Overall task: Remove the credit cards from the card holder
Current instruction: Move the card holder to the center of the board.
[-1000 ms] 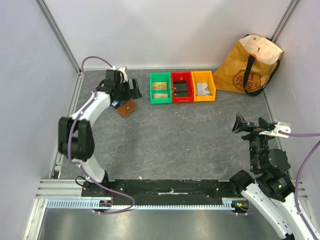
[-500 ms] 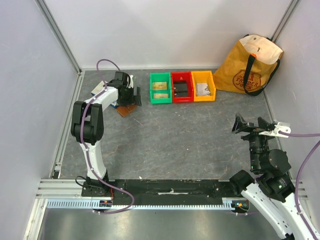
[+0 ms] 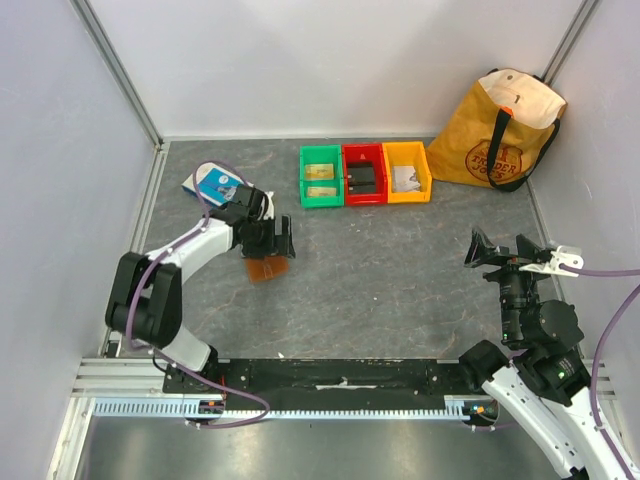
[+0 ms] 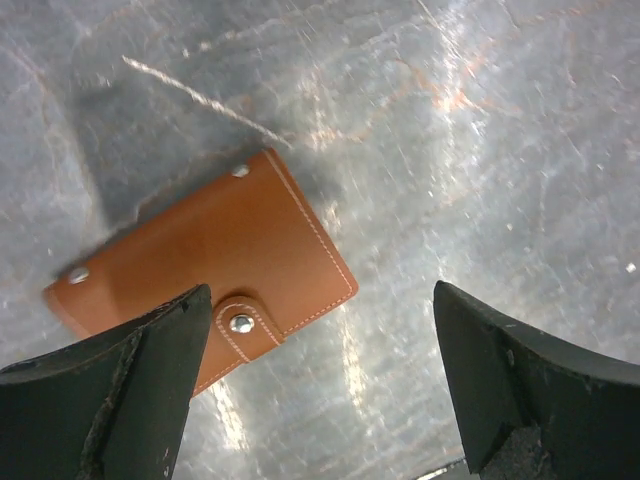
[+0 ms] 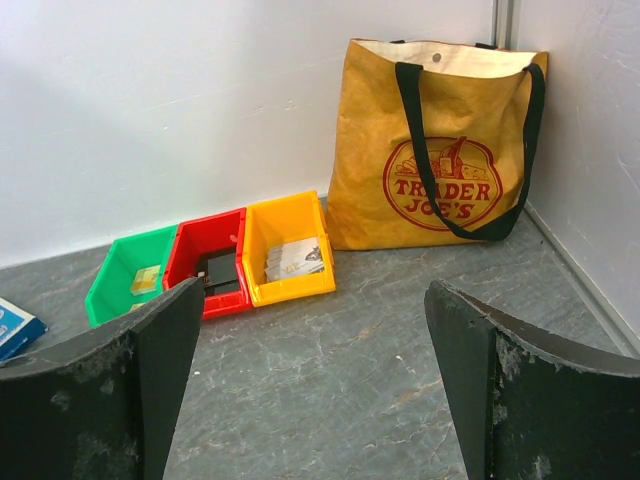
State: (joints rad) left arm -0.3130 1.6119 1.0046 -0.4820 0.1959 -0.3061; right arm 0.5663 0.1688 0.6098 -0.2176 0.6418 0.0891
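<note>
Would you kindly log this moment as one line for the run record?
left gripper open above card holder | card holder snapped shut, flat on table | right gripper open, empty

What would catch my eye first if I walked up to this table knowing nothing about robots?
Probably the big mustard-yellow tote bag standing in the far right corner, with a row of green, red and yellow bins just left of it along the back wall. Then the brown leather card holder lying snapped shut on the grey table left of centre, with the left gripper hovering open over it.
</note>
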